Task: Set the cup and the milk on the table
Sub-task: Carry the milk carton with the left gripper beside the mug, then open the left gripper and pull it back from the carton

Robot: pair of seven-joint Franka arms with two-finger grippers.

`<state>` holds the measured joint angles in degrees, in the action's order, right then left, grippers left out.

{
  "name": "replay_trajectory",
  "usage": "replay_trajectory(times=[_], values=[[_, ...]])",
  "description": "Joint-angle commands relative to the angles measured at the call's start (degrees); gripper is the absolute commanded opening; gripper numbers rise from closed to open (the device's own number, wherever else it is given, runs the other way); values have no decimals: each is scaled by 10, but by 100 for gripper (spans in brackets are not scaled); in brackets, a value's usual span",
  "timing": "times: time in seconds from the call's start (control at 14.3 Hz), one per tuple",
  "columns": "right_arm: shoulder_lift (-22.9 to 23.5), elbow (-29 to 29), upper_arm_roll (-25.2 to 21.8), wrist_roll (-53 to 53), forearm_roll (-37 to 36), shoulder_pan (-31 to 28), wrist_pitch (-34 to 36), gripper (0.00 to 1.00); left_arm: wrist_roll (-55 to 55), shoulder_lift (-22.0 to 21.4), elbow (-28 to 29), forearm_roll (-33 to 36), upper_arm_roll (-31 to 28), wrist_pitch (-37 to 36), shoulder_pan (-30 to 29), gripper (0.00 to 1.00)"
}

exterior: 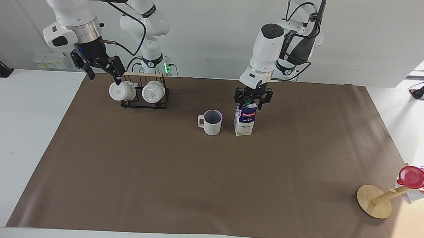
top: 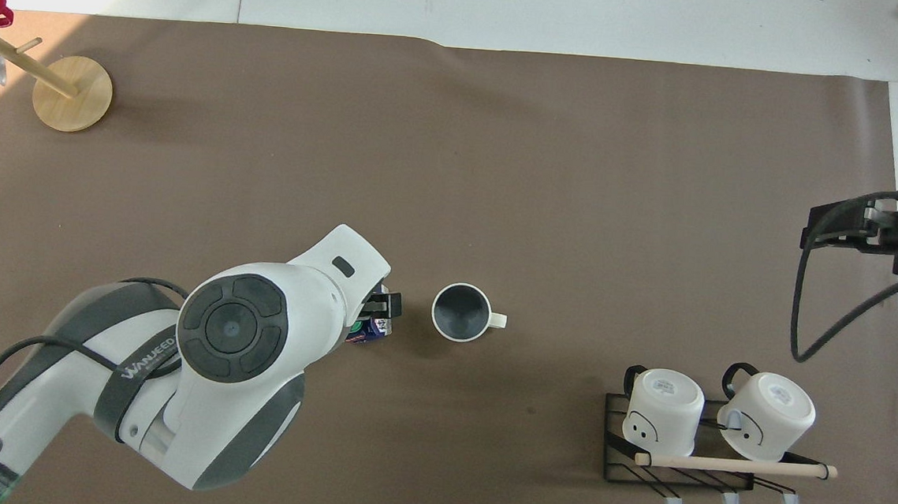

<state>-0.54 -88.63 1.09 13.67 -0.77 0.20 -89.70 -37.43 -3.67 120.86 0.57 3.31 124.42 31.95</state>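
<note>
The cream-white ribbed cup (exterior: 211,123) stands upright on the brown sheet of the table (exterior: 195,175), its handle toward the right arm's end. It also shows in the overhead view (top: 460,312). The milk carton (exterior: 244,122) stands upright beside it, toward the left arm's end. My left gripper (exterior: 253,100) is open, its fingers spread around the carton's green-capped top without gripping it. In the overhead view the left arm hides most of the carton (top: 371,329). My right gripper (exterior: 102,72) is open and empty, waiting in the air beside the mug rack.
A black wire rack (exterior: 144,102) with two glossy white mugs stands near the robots at the right arm's end. An upright wooden mug stand (exterior: 373,201) with a red cup (exterior: 415,177) stands at the table's corner farthest from the robots, at the left arm's end.
</note>
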Motion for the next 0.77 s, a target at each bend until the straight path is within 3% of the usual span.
replay_trajectory(times=[0.0, 0.21, 0.7], values=[[0, 5, 1, -15, 12, -7, 4, 100, -6, 8, -50, -33, -8, -57, 7, 100], [0, 5, 1, -15, 12, -7, 4, 100, -4, 7, -105, -43, -8, -131, -9, 100], [0, 5, 1, -15, 12, -7, 4, 100, 126, -29, -141, -35, -15, -233, -93, 100]])
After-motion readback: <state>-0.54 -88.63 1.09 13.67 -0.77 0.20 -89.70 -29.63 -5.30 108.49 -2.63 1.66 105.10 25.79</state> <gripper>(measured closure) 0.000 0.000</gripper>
